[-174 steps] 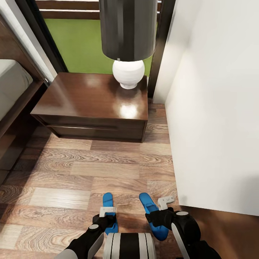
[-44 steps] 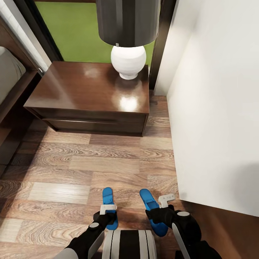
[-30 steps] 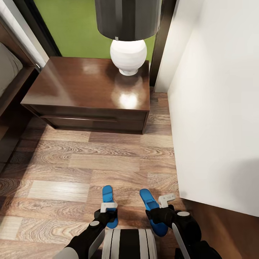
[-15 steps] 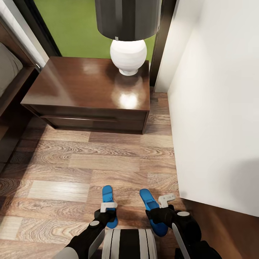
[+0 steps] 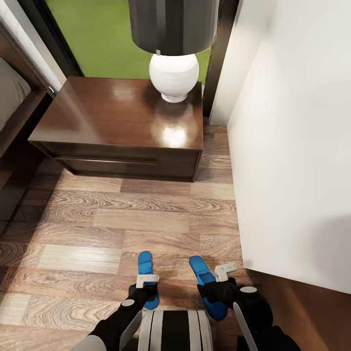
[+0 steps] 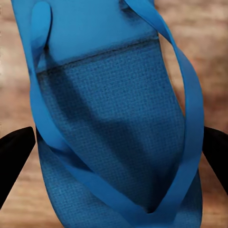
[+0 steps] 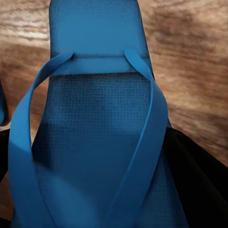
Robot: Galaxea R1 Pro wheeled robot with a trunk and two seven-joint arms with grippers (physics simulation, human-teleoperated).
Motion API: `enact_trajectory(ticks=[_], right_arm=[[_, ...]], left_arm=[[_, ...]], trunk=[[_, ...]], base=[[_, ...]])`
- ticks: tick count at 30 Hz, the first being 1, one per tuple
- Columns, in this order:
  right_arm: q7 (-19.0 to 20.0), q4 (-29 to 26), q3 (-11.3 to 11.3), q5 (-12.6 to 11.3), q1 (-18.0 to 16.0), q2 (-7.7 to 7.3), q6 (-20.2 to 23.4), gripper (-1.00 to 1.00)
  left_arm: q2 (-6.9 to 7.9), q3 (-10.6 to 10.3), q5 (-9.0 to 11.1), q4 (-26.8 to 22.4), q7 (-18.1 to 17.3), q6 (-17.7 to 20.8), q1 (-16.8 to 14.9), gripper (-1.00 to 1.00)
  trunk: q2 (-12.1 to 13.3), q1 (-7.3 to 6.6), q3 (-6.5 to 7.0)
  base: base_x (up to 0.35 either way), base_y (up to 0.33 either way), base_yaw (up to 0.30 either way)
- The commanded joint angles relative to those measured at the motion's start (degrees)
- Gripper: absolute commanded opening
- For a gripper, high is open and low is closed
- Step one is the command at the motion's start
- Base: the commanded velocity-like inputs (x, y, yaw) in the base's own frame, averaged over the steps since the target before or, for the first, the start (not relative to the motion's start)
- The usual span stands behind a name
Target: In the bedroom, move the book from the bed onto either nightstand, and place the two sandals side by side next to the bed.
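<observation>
You are in the sandal step: each claw carries one blue sandal low over the wood floor (image 5: 112,229), in front of the nightstand (image 5: 122,126); the left gripper (image 5: 145,286) is clamped across the left sandal (image 5: 146,273), its dark fingertips (image 6: 14,156) pressed to both edges of the sole in the left wrist view; the right gripper (image 5: 214,285) holds the right sandal (image 5: 204,285), and though its dark finger (image 7: 199,180) hugs one edge of the sole, the other side is hidden, so I judge it clamped rather than see it plainly; the two sandals lie roughly parallel with a strip of floor between them.

Next, I judge, you need to bring both sandals down beside the bed (image 5: 17,117), whose frame shows at the left edge, and set them level and close together before letting go.

Around you: a lamp (image 5: 173,53) stands on the nightstand's far right corner; a white wall (image 5: 292,146) crowds your right arm, so swing left with care; the book is not to be seen here.
</observation>
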Motion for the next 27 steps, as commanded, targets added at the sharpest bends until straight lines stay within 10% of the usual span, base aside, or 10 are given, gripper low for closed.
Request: enact_trajectory(ticks=[1, 27], right_arm=[[0.2, -0.05, -0.04, 0.06, -0.01, 0.03, 0.26, -1.0], [0.2, -0.05, -0.04, 0.06, 0.0, 0.01, 0.26, -1.0]], left_arm=[[0.06, -0.39, 0.44, 0.01, 0.5, -0.17, -0.03, -1.0], [0.35, -0.36, 0.48, 0.41, 0.48, -1.63, -0.02, -1.0]], trunk=[[-0.01, -0.01, -0.03], [0.3, -0.6, 5.07]], base=[[0.0, 0.0, 0.0], [0.0, 0.0, 0.0]])
